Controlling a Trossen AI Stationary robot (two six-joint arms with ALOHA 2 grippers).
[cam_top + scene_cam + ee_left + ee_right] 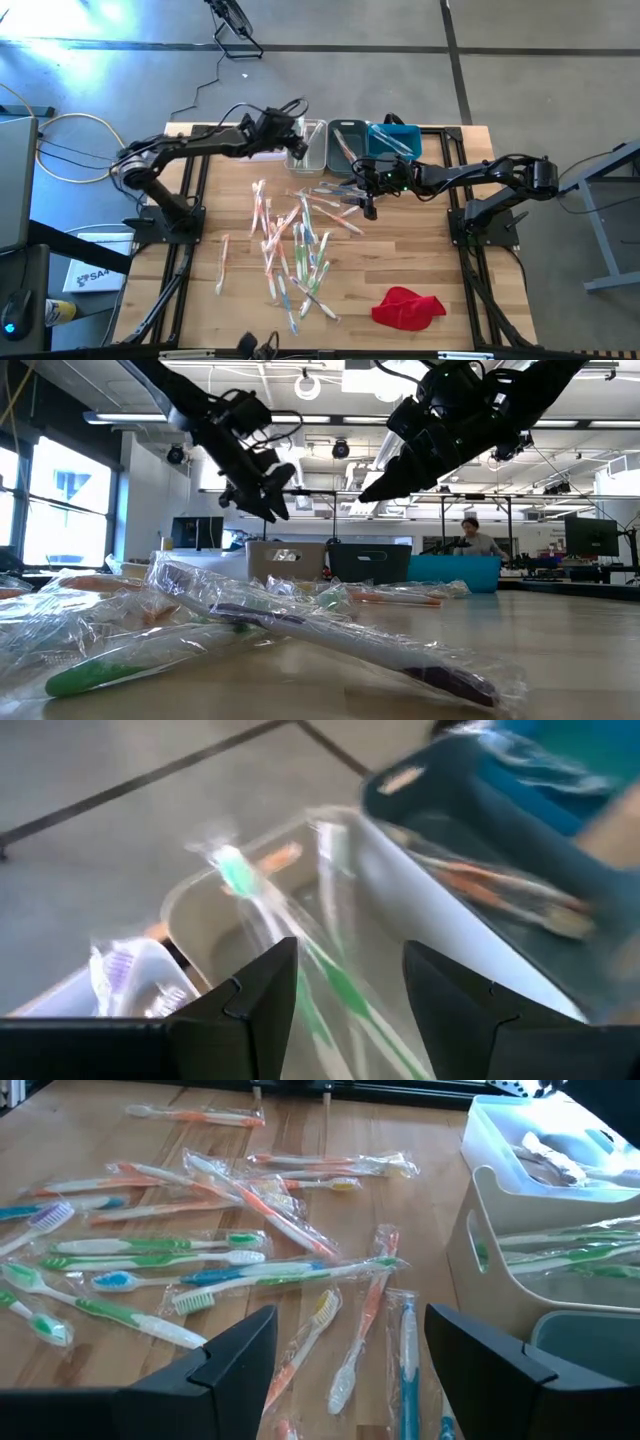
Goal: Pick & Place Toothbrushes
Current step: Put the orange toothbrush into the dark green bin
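My left gripper [297,143] hangs over the beige bin [308,143], fingers apart and empty. My right gripper [369,206], fingers also spread and empty, hovers over the toothbrushes [295,245] scattered on the desk [420,260]. I'd isolate one, straddle its handle crosswise, then close.

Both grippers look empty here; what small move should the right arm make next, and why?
Probably lower the right gripper onto a wrapped toothbrush directly beneath it. Its jaws stand open and empty above the scattered pile, while the left gripper, also open, hovers over the beige bin.
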